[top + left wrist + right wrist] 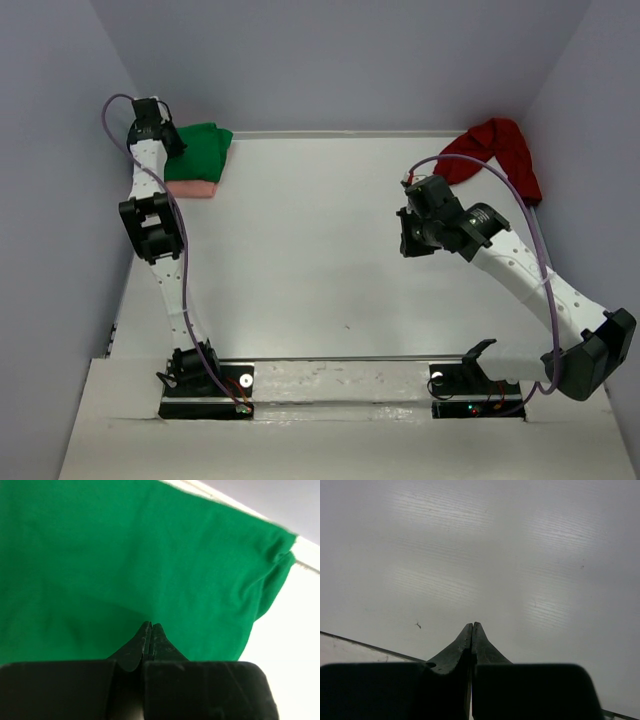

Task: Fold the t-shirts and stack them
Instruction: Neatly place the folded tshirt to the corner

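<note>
Right arm bends in from the near right base, right gripper pinched shut, holding nothing, above the table. Left arm reaches along the left side, left gripper closed over the folded green t-shirt, which lies on the salmon-pink t-shirt far left. The dark red t-shirt lies crumpled far right.

far left: upper t-shirt on lower t-shirt | far right: third t-shirt, well apart
</note>
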Controlling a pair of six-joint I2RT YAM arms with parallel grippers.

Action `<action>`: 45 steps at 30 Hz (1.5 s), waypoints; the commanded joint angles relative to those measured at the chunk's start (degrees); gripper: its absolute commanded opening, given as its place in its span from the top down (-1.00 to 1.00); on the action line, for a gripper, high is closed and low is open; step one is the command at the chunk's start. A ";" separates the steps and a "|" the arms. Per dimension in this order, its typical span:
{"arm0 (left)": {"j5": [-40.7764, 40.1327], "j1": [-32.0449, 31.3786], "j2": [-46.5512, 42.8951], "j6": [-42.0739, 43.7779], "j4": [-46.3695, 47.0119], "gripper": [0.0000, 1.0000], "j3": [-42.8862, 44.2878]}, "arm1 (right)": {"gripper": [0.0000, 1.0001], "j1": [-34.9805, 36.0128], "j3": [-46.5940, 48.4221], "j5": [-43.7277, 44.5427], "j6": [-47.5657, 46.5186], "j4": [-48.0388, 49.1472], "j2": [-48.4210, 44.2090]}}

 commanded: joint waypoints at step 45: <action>6.02 -19.47 -50.81 -7.03 16.71 0.25 -38.13 | 0.77 -0.31 -6.94 4.36 1.57 6.40 -6.57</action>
